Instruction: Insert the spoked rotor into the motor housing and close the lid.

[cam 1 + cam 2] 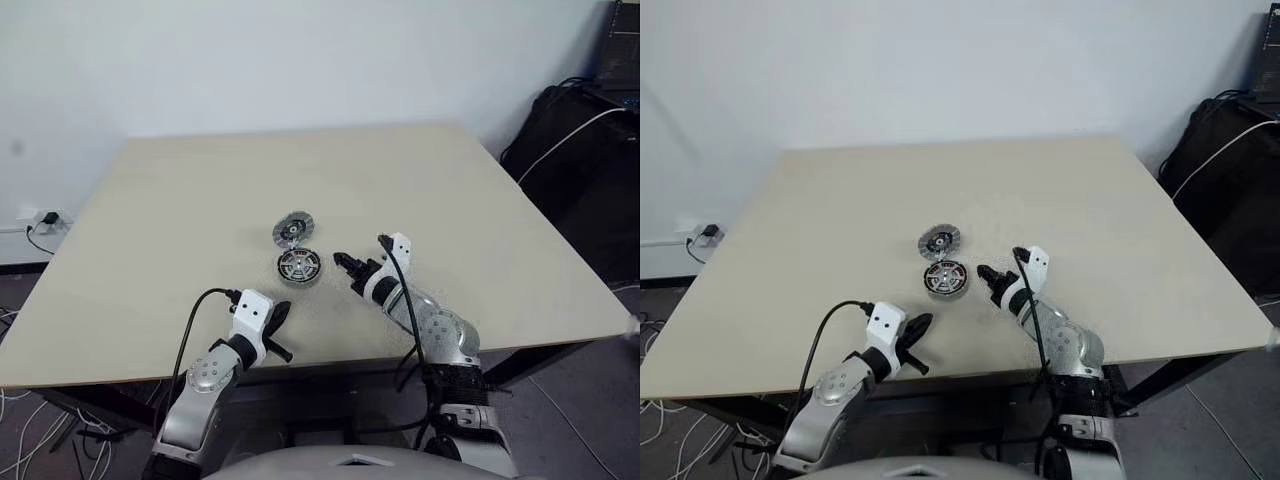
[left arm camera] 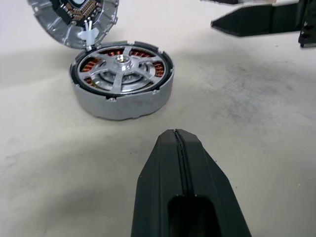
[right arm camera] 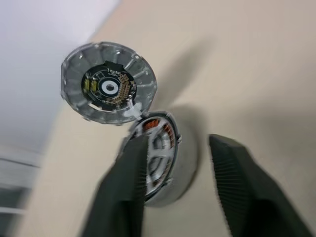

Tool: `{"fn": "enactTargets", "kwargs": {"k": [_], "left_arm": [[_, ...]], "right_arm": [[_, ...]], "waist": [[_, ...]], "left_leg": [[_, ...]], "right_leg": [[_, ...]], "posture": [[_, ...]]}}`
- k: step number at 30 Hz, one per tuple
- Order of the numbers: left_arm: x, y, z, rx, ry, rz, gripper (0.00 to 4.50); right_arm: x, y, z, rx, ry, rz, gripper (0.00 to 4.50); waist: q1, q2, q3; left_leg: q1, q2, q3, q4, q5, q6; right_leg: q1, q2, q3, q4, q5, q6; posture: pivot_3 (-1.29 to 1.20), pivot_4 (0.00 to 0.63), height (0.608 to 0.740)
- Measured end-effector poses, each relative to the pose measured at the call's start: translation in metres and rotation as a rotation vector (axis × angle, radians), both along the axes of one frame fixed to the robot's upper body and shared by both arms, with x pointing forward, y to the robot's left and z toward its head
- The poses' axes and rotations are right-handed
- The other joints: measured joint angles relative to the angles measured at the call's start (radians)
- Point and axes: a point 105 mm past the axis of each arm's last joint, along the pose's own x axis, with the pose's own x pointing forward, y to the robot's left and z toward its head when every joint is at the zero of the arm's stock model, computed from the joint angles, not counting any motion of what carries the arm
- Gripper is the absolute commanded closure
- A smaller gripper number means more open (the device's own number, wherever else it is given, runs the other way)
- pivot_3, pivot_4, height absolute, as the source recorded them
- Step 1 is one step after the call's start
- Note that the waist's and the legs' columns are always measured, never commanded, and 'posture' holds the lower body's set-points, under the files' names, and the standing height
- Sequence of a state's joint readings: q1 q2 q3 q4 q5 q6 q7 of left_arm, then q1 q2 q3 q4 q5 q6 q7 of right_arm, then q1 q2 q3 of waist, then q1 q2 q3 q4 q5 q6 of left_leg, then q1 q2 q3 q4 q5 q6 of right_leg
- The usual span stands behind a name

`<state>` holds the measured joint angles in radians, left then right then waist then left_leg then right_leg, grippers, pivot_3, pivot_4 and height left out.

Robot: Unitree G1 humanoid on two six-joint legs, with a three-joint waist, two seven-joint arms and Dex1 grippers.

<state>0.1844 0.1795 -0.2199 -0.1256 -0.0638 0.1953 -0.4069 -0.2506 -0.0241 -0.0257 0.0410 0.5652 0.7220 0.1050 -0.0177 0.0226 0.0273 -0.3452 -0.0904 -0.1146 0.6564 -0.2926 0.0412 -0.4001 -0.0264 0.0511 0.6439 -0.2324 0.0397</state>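
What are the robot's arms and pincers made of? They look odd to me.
Each arm is silvery-grey metal with round joints and a white block at the wrist. A black cable loops along each arm. The left gripper and right gripper have two black, wedge-shaped fingers; the right one's fingers are finely ribbed inside.

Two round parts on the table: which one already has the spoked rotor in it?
The motor housing, nearer the robot: spokes over copper windings. The lid beyond lies ribbed face up.
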Motion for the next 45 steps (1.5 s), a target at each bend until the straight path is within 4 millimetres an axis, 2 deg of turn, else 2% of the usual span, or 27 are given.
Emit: {"fn": "enactTargets", "kwargs": {"k": [3,6,11,16,23,26,35,40,43,45], "left_arm": [[0.001,-0.003,0.001,-0.003,-0.004,-0.011,4.5],[0.001,-0.004,0.002,-0.006,-0.005,-0.015,4.5],[0.0,-0.005,0.001,-0.014,-0.001,-0.008,4.5],[-0.003,-0.004,-0.002,-0.016,0.008,0.012,4.5],[-0.005,0.0,-0.005,-0.013,0.018,0.036,4.5],[-0.005,0.001,-0.005,-0.012,0.016,0.043,4.5],[-0.005,0.001,-0.004,-0.015,0.004,0.044,4.5],[-0.005,0.0,-0.004,-0.017,0.004,0.042,4.5],[-0.004,-0.002,-0.004,-0.02,0.002,0.037,4.5],[-0.003,-0.004,-0.003,-0.026,-0.002,0.036,4.5]], "right_arm": [[-0.001,0.018,-0.001,-0.229,-0.11,0.118,4.47],[0.003,0.037,-0.002,-0.386,-0.188,0.211,4.47],[0.013,0.057,-0.008,-0.509,-0.237,0.298,4.47],[0.02,0.072,-0.012,-0.511,-0.226,0.332,4.47],[0.027,0.082,-0.019,-0.515,-0.201,0.362,4.47],[0.028,0.082,-0.027,-0.537,-0.181,0.368,4.47],[0.029,0.075,-0.027,-0.59,-0.205,0.446,4.47],[0.027,0.06,-0.007,-0.682,-0.333,0.594,4.47],[0.021,0.057,0.006,-0.747,-0.405,0.71,3.89],[0.013,0.056,0.006,-0.8,-0.427,0.813,3.3]], "waist": [[-0.001,0.0,0.0],[0.0,-0.001,0.0],[0.005,-0.002,0.0],[0.004,-0.002,0.0],[0.003,-0.002,0.0],[0.003,-0.002,0.0],[0.003,-0.001,-0.002],[0.003,-0.001,-0.002],[0.002,-0.001,-0.002],[0.003,-0.002,-0.002]], "left_leg": [[0.0,0.0,0.0,0.0,0.0,0.0],[0.0,0.0,0.0,0.0,0.001,-0.001],[0.001,0.0,0.0,0.0,0.001,-0.002],[0.001,0.0,-0.001,0.0,0.001,-0.002],[0.001,-0.001,-0.001,0.0,0.001,-0.002],[0.001,-0.001,-0.001,0.0,0.001,-0.002],[0.003,-0.001,-0.001,0.0,0.001,-0.002],[0.002,-0.001,-0.001,0.0,0.001,-0.002],[0.002,-0.001,-0.001,0.0,0.001,-0.002],[0.002,-0.001,-0.002,0.0,0.001,-0.002]], "right_leg": [[0.0,0.0,0.0,0.0,0.0,0.0],[0.0,0.0,0.0,0.0,0.001,-0.001],[0.0,0.0,-0.001,0.0,0.001,-0.001],[0.0,0.001,-0.001,0.001,0.001,-0.002],[0.0,0.001,-0.001,0.001,0.001,-0.002],[0.0,0.001,-0.002,0.001,0.001,-0.002],[0.001,0.001,-0.002,0.002,0.002,-0.003],[0.0,0.0,-0.002,0.001,0.002,-0.002],[0.0,0.001,-0.002,0.001,0.002,-0.002],[0.001,0.0,-0.002,0.001,0.001,-0.002]], "posture": [[0.0,0.0,0.74],[0.0,0.0,0.74],[0.0,0.0,0.74],[0.0,0.0,0.74],[0.0,0.0,0.74],[0.0,0.0,0.74],[0.0,0.0,0.74],[0.0,0.0,0.74],[0.0,0.0,0.74],[0.0,0.0,0.74]]}}
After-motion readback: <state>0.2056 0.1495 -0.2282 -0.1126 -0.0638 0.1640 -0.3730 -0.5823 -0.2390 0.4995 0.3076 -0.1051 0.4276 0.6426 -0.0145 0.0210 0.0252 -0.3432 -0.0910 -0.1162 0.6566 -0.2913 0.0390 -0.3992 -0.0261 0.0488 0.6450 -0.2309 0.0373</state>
